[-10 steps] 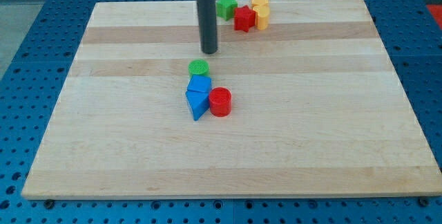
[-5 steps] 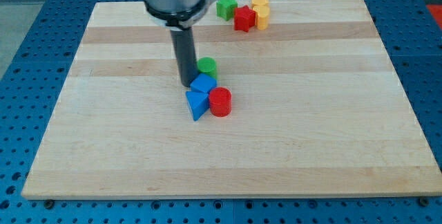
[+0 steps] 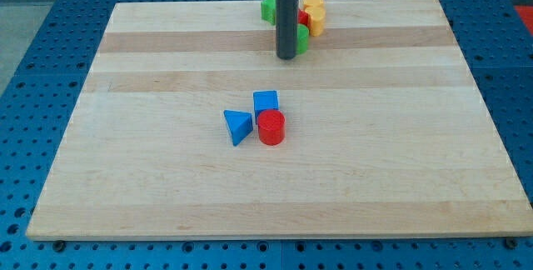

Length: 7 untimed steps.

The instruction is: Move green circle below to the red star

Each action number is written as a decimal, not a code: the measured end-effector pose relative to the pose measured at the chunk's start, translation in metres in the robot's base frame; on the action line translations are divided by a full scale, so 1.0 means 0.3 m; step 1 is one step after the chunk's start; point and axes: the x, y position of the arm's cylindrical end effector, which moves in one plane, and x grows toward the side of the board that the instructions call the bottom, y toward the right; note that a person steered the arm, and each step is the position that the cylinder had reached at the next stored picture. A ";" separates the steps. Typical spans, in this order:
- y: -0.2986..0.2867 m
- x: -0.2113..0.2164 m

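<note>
**Green circle pressed against the red star near the counter's top edge**

Where the wooden counter (image 3: pixel 400 137) met its far edge at the view's top, my tip (image 3: pixel 286 57) was seen standing just to the view's left of the green circle (image 3: pixel 303 39), touching it or very nearly so. The rod covered most of that block, so only a green sliver was shown on the rod's right side. The red star (image 3: pixel 303 19) was likewise largely hidden; a small red patch was visible directly above the green circle, and the two appeared to be in contact. A green block (image 3: pixel 268 8), its shape not made out, was placed to the view's left of the rod, and yellow blocks (image 3: pixel 315 13) were stacked at the star's right. Near the counter's middle, well apart from the tip, a blue triangle (image 3: pixel 237 126), a blue cube (image 3: pixel 266 102) and a red cylinder (image 3: pixel 271 127) were clustered together. No gripper was carried by the arm, so no jaw state could be told.
</note>
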 end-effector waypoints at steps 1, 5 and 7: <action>0.001 -0.055; 0.028 -0.012; 0.021 -0.012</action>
